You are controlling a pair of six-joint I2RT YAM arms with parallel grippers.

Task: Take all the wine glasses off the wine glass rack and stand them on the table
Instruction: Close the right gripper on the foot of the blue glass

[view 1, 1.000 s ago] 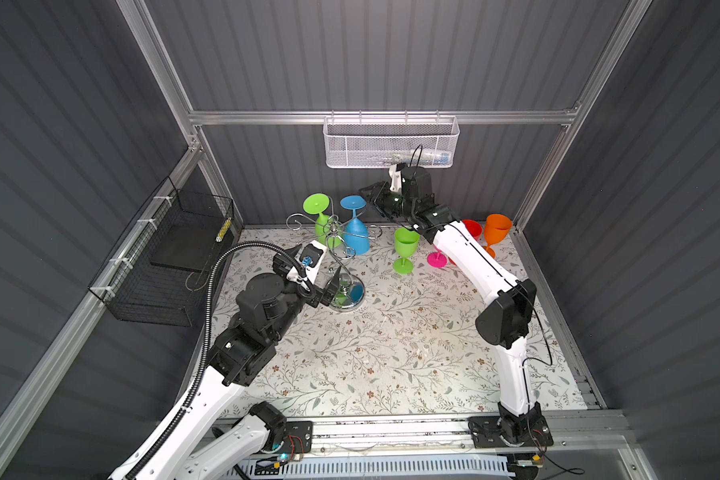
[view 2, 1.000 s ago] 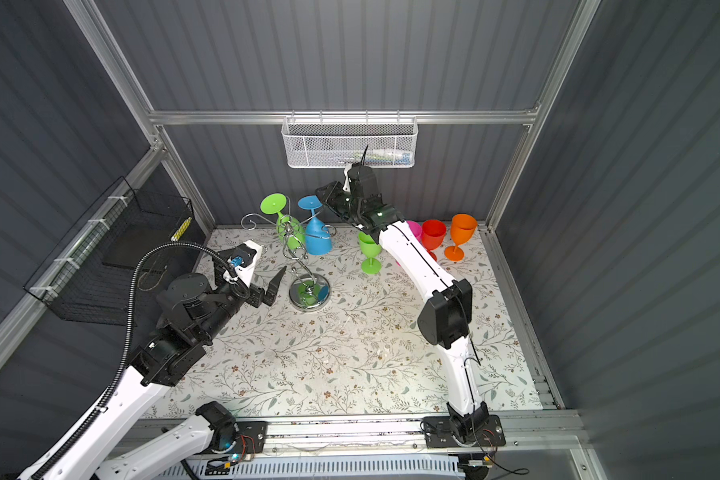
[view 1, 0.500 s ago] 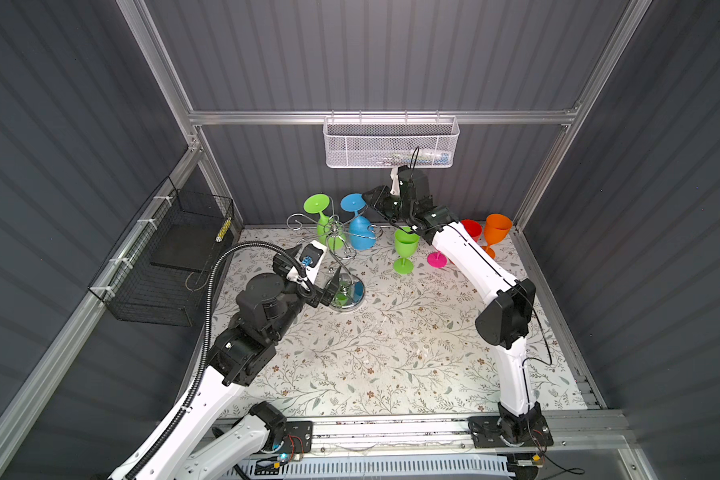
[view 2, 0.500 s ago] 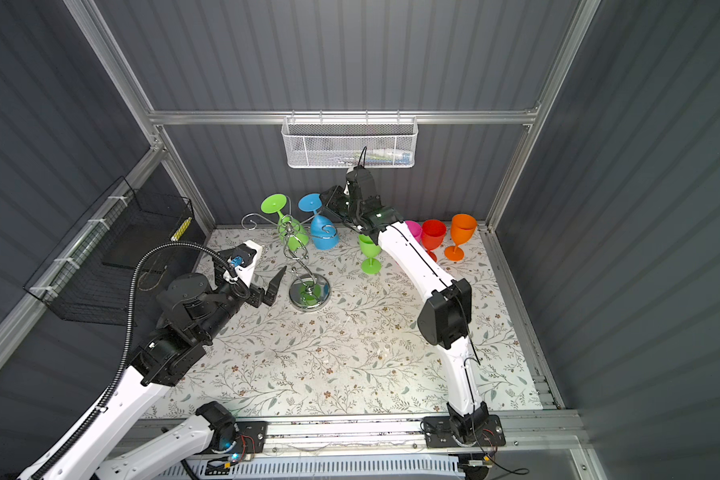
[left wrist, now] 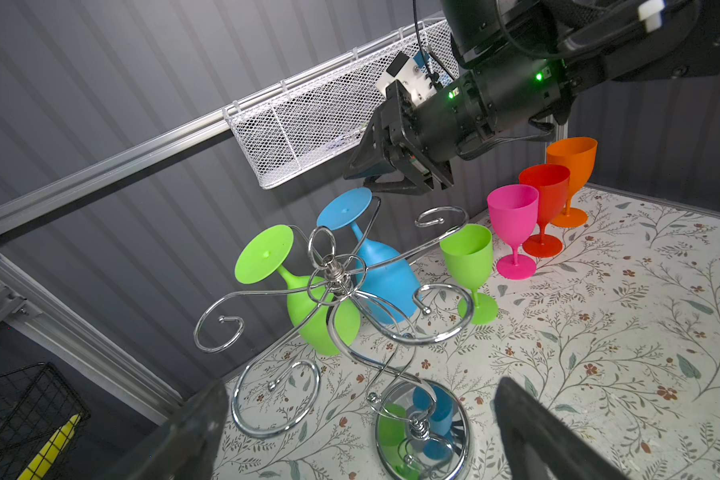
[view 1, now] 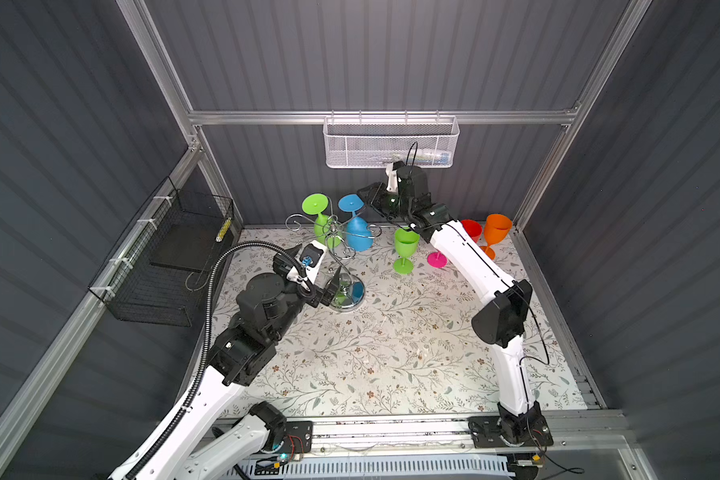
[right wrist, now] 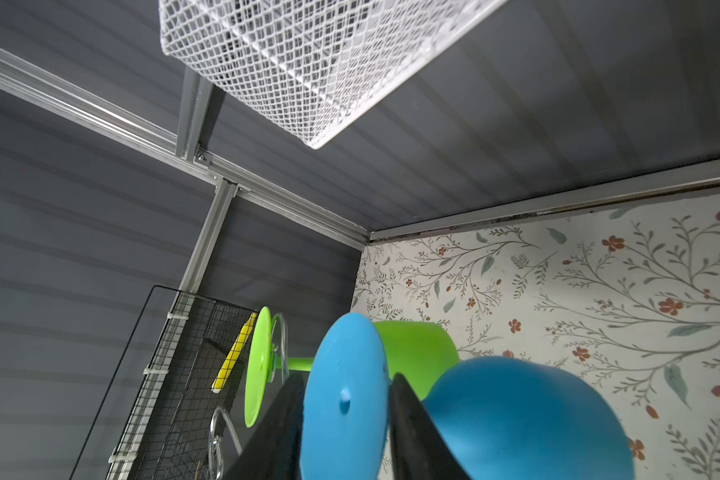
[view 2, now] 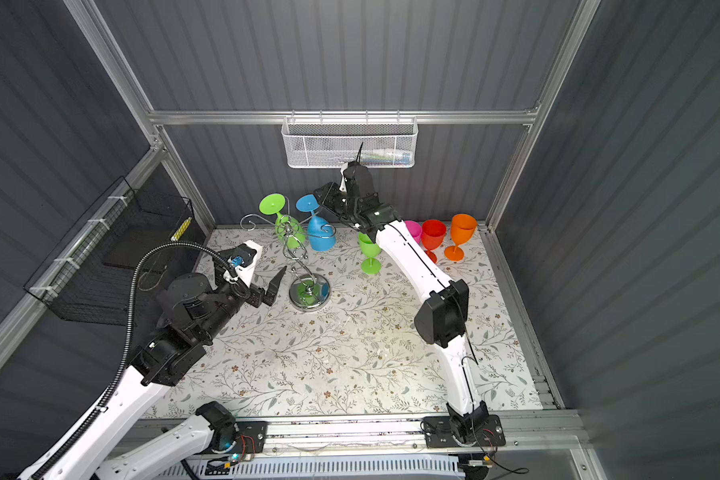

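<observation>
Your right claw (right wrist: pixel 346 386) clamps the foot of the blue glass (view 1: pixel 357 235), hung bowl-down on the rack (left wrist: pixel 333 272); its stem slants down away from the claw. Left claw (left wrist: pixel 362 384) gapes in front of the rack.

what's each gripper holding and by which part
Right gripper holds the blue glass by its foot disc; left gripper is open, holding nothing.

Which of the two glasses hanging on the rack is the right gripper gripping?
The blue wine glass: the right gripper clamps its round foot. The green hanging glass beside it is untouched.
</observation>
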